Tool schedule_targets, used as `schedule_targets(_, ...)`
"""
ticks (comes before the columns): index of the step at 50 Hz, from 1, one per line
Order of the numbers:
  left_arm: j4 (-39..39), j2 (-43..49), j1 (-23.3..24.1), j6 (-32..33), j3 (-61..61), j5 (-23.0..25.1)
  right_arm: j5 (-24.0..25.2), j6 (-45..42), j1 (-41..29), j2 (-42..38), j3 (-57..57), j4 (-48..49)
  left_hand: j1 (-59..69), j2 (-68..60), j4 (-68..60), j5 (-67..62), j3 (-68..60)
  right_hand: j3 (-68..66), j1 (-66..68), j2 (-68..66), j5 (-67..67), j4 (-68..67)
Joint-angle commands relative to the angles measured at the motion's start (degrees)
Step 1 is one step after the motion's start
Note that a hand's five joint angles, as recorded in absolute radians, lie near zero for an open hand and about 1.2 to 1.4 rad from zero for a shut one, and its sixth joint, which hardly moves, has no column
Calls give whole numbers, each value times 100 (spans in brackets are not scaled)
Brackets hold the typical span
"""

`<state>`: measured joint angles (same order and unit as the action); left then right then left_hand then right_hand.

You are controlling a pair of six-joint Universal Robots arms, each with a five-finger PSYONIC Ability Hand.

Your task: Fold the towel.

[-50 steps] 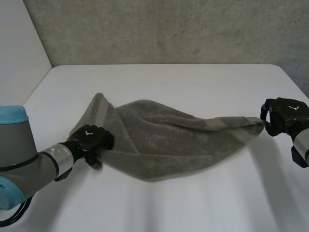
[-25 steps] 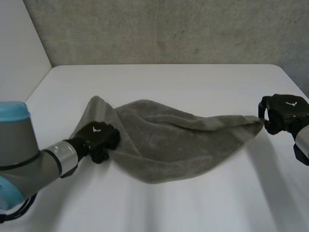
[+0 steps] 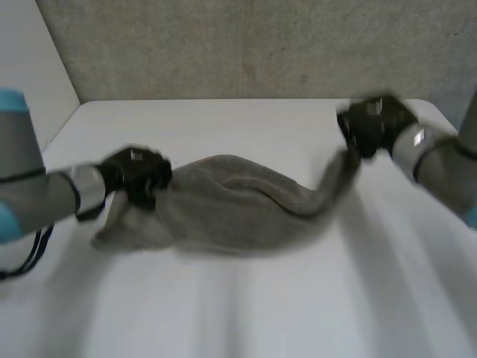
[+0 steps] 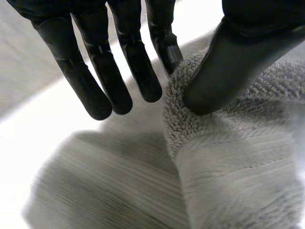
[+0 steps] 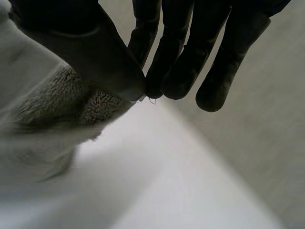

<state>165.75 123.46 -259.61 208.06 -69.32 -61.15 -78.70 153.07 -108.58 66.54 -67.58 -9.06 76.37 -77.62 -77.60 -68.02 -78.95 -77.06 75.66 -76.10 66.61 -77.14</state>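
The left hand pinches the towel at one end. In its wrist view the thumb presses a thick roll of pile against one finger, while the other fingers stand straight and slightly apart beside it. The right hand pinches the opposite end, with a thin lip of cloth caught between its thumb and the fingertips closed against it. Between the two hands the towel sags, its middle resting crumpled on the white table, and a loose flap droops below the left hand.

The fold appears to be under way but not landed. Both ends are gripped and raised, yet no edge has been laid over another, and the cloth is bunched rather than flat. Whether each hand has a true corner or only a stretch of edge is hard to judge from these views. What is probably left is to carry the held side across, set it down squarely and smooth it.

Compared with half a second ago, both hands have risen and travelled away from the robot toward the far side of the table. The right hand has also swung inward, toward the left hand. The towel was then spread broad and low between them; it has now drawn into a narrower, gathered mass and climbs steeply up to the right hand.
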Motion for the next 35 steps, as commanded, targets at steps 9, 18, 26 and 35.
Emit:
schedule_targets(9, 1468, 776, 121, -2516, 5922, -1066, -119, 2746, -41, 535, 2214, 1803, 363, -238, -240, -198, -105, -294, 434, -390, 339, -286)
schedule_targets(18, 1486, 644, 121, -2507, 4911, -793, 39, 2017, -129, -18, 2381, 616, 363, -238, -240, -198, -105, -294, 434, -390, 339, -286)
schedule_targets(26, 1644, 126, -309, -2464, 1673, 92, 408, 1595, -120, -220, 854, 414, 363, -238, -240, -198, -105, -294, 434, -390, 339, -286)
schedule_targets(35, 2172, 108, -757, -1411, -756, 859, 716, 1331, -41, -467, -397, 432, 363, -238, -240, -198, -105, -294, 434, -390, 339, -286)
